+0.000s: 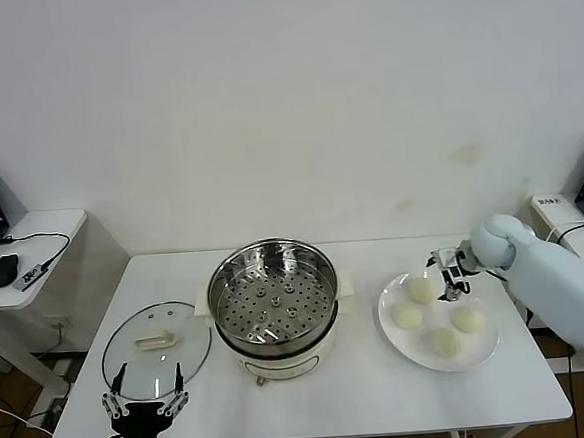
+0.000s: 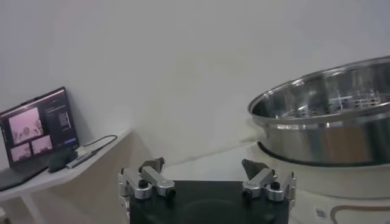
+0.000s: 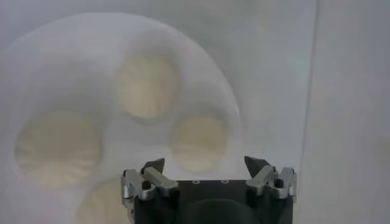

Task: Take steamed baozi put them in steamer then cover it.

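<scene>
Four cream-white baozi lie on a white plate [image 1: 482, 351] at the right of the table: one at the far left [image 1: 419, 289], one to its near side [image 1: 407, 315], one at the right [image 1: 467, 319], one nearest [image 1: 444, 341]. My right gripper [image 1: 450, 276] hovers open over the plate's far edge, just above the far-left bun [image 3: 198, 142]. The steel steamer [image 1: 273, 290] stands mid-table with its perforated tray bare; it also shows in the left wrist view [image 2: 323, 128]. The glass lid [image 1: 157, 347] lies flat to its left. My left gripper [image 1: 144, 398] is open and empty at the near edge by the lid.
A side table [image 1: 43, 241] at the far left carries a laptop [image 2: 38, 131], a mouse and cables. A white box [image 1: 552, 211] and another screen sit at the far right. The white wall stands close behind the table.
</scene>
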